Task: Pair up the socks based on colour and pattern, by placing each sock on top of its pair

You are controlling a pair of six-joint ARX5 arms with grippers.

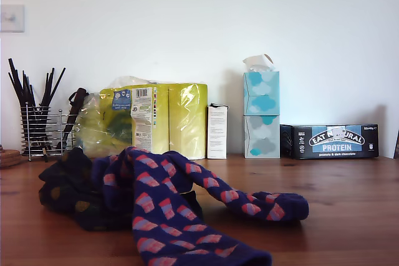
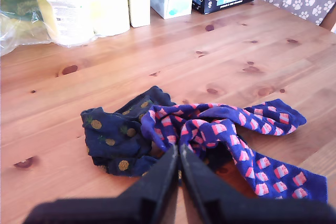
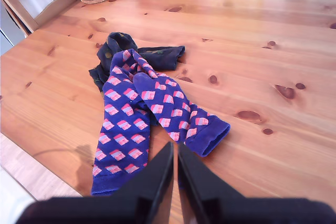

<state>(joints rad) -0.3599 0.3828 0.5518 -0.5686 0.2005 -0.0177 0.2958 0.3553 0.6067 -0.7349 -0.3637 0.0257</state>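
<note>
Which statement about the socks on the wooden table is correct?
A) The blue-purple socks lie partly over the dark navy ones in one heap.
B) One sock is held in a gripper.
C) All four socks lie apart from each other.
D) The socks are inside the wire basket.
A: the blue-purple socks drape across the dark navy socks in one heap on the table.

Colours and patterns, sock heap on table

Blue-purple socks (image 1: 187,216), pink-and-lilac blocks, lower centre of exterior view; navy socks (image 1: 72,188), yellowish dots, lower left. Table (image 1: 349,197) red-brown pine, dark knots. Yellow pack (image 1: 168,116), teal-and-grey tissue boxes (image 1: 261,113), black-blue box (image 1: 333,141) behind.
</note>
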